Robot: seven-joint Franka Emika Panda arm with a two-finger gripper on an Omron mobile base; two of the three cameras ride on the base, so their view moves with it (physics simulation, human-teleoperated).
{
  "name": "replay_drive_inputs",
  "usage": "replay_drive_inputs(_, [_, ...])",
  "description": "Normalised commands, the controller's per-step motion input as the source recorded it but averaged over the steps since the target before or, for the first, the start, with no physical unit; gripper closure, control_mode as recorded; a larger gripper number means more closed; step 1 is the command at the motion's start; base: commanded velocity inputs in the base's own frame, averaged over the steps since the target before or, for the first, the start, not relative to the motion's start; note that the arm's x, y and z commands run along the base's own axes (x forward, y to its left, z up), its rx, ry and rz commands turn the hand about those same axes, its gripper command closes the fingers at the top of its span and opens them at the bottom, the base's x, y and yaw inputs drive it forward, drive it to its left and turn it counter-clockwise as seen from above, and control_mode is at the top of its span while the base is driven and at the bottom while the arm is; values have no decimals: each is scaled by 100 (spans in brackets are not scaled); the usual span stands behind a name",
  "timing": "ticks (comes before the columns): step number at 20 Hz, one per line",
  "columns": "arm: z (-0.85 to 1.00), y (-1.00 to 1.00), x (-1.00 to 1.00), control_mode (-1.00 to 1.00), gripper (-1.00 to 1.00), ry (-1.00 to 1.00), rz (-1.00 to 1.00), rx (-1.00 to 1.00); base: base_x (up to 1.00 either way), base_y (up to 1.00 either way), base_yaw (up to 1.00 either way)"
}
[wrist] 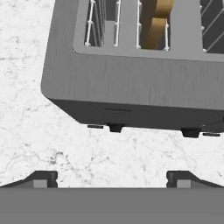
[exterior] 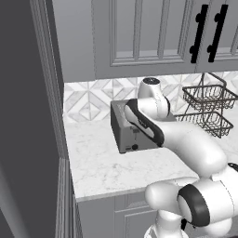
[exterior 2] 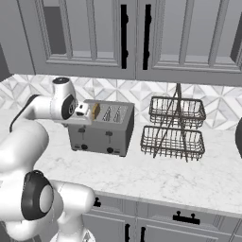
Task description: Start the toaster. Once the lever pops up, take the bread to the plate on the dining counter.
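Pincer spread wide above the toaster, bread in its slot; no writing readable.

The arm hides part of the toaster; the bread is cut off

two-tier wire basket stand on marble worktop, patterned backsplash behind, grey upper cabinets with black handles, lower drawers below

Toaster on worktop w/ bread in a left slot, wire basket rack to its right, cabinets above.
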Motion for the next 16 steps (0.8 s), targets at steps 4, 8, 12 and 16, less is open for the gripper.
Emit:
replay_drive_inputs(4, [-3,-4,16,-100,-100,0,0,0,0,0,0])
replay_drive_inputs(8, [-3,-32,0,-100,-100,0,1,5,0,0,0])
replay_drive_inputs(12, [-10,-33,0,-100,-100,0,0,5,0,0,0])
replay_drive_inputs(16, [-2,-4,10,-100,-100,0,0,0,0,0,0])
